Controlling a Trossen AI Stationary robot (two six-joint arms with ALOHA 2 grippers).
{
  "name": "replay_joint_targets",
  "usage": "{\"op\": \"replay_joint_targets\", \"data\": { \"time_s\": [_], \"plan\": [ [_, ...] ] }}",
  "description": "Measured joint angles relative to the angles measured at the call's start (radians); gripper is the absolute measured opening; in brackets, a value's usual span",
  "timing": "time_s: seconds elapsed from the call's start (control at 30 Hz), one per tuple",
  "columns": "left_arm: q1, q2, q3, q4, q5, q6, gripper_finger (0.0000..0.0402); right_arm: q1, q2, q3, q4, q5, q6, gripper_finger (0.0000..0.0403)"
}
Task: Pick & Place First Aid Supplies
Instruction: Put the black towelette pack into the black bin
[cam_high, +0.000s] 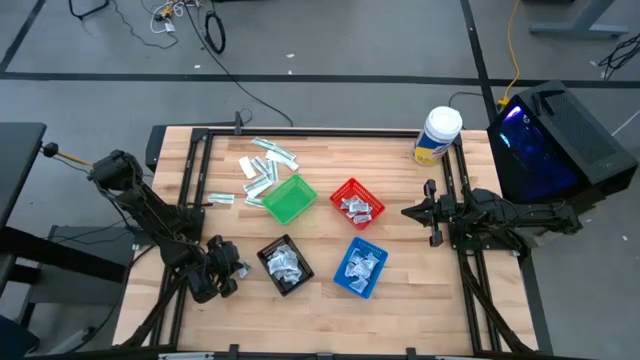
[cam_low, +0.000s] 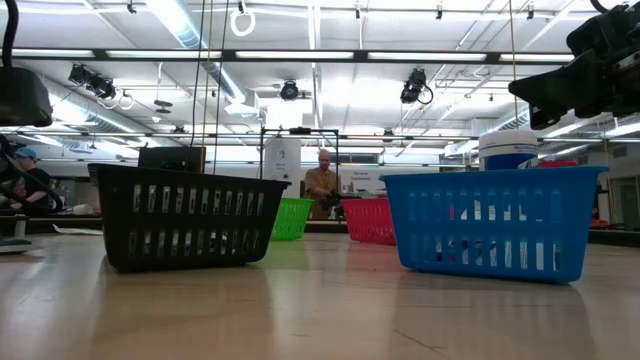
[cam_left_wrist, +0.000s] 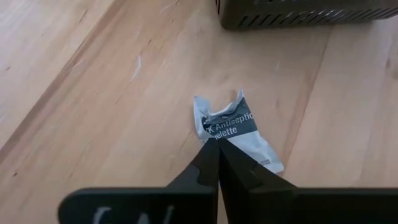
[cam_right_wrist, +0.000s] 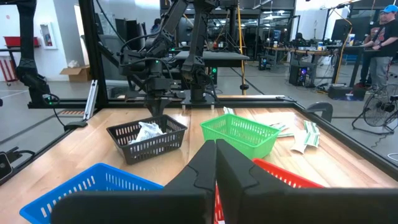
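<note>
My left gripper (cam_high: 228, 272) is low over the table's near left part, just left of the black basket (cam_high: 285, 266), and is shut on a white-and-grey antiseptic sachet (cam_left_wrist: 233, 127). My right gripper (cam_high: 408, 212) hovers shut over the table's right side, right of the red basket (cam_high: 357, 204). Loose pale-green and white strips (cam_high: 266, 166) lie flat on the wood at the far left. More sachets lie in the black, red and blue (cam_high: 360, 267) baskets. My left gripper pinches the sachet between its two fingertips (cam_left_wrist: 214, 149), near the middle of the packet's printed face (cam_left_wrist: 219, 132). The fingers come from above, pointing down. The sachet is crumpled and sits close to the wood; whether it is lifted clear I cannot tell.
A green basket (cam_high: 288, 198) stands between the strips and the red basket. A white-lidded, yellow-labelled tub (cam_high: 437, 135) stands at the far right corner. Bare wood (cam_left_wrist: 93, 93) lies left of the black basket. A person (cam_low: 322, 180) shows in the room beyond.
</note>
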Motion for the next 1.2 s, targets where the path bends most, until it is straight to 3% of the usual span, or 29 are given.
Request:
{"op": "replay_joint_targets", "data": {
  "time_s": [0.37, 0.73, 1.0, 1.2],
  "plan": [
    [0.000, 0.002, 0.095, -0.149, 0.068, 0.027, 0.0002, 0.000, 0.000, 0.000, 0.000, 0.000, 0.000, 0.0013],
    [0.015, -0.023, 0.269, -0.330, 0.038, 0.113, 0.0001, 0.000, 0.000, 0.000, 0.000, 0.000, 0.000, 0.0013],
    [0.093, -0.062, 0.364, -0.339, -0.029, 0.316, 0.0001, 0.000, 0.000, 0.000, 0.000, 0.000, 0.000, 0.0013],
    [0.212, -0.066, 0.375, -0.272, 0.030, 0.543, 0.0001, 0.000, 0.000, 0.000, 0.000, 0.000, 0.000, 0.0013]
  ]
}}
